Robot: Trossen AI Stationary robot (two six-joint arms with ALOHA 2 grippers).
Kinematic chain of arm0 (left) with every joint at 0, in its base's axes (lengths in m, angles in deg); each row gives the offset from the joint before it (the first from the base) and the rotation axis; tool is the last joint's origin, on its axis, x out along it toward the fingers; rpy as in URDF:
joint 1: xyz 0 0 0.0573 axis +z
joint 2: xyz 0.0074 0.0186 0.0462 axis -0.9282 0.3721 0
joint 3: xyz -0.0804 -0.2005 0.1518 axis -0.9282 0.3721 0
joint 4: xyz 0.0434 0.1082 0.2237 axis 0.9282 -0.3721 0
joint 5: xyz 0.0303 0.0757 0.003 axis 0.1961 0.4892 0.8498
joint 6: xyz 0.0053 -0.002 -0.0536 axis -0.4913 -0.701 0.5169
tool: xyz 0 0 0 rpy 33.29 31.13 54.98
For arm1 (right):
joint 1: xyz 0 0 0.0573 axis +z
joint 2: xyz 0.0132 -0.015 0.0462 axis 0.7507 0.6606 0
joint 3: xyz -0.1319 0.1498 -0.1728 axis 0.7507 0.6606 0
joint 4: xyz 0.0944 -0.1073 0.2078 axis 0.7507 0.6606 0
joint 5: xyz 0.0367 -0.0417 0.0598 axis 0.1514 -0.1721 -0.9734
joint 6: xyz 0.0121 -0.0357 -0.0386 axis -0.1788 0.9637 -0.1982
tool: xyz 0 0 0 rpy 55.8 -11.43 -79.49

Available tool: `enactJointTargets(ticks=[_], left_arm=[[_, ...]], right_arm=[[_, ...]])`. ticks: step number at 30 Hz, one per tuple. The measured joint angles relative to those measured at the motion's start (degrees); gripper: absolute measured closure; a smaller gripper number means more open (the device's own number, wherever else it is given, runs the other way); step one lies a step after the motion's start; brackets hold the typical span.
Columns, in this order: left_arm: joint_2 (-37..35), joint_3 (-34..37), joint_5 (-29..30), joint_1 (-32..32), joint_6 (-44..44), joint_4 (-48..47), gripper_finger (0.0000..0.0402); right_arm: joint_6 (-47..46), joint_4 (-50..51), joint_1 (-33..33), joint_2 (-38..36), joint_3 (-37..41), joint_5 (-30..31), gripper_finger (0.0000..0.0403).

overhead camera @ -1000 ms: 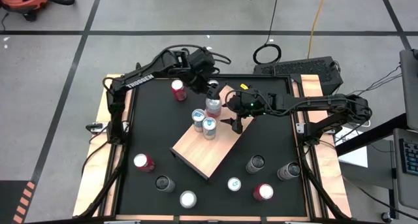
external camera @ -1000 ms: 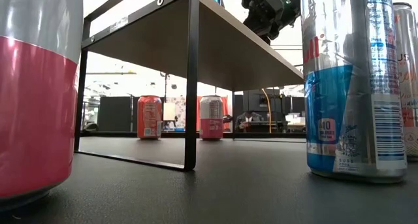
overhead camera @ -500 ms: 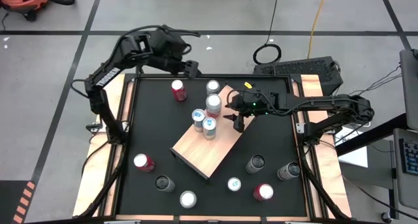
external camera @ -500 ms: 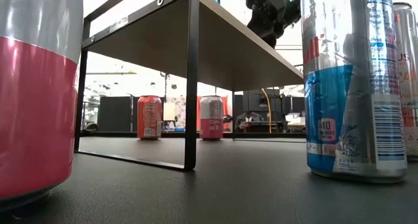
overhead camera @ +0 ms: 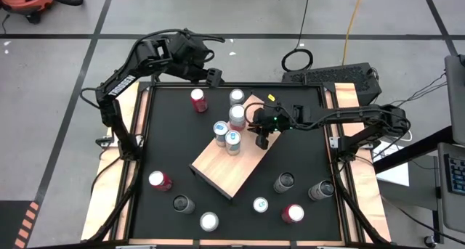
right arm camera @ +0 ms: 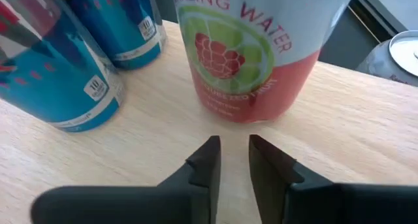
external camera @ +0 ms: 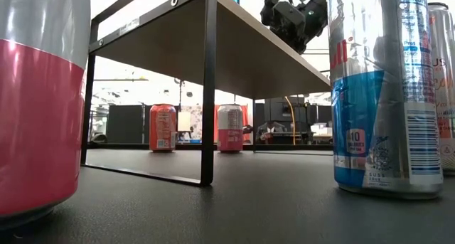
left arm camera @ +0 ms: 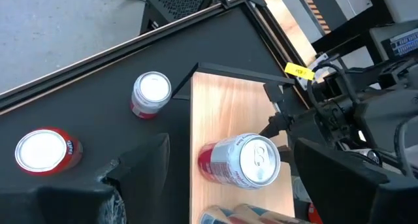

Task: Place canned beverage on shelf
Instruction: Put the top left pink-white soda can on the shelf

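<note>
Right gripper point(right arm camera: 232, 160), fingers nearly together and empty, hovers over the shelf point(overhead camera: 240, 162) just beside the raspberry sparkling water can point(right arm camera: 248, 48) standing there; drifting closer could topple it; left gripper point(overhead camera: 211, 76) open, far-left.

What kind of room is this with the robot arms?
Probably a robotics lab or workshop: a black worktable with many cans set out around a wooden shelf, cables on the concrete floor, and a shop vacuum.
</note>
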Motion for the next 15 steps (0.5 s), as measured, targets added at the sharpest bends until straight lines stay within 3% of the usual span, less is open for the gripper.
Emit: enactJointTargets(ticks=[15], left_arm=[[0.94, -0.02, 0.33, -0.86, -1.38, 2.32, 0.0077]], right_arm=[[0.43, -2.03, -0.13, -0.04, 0.00, 0.09, 0.0380]])
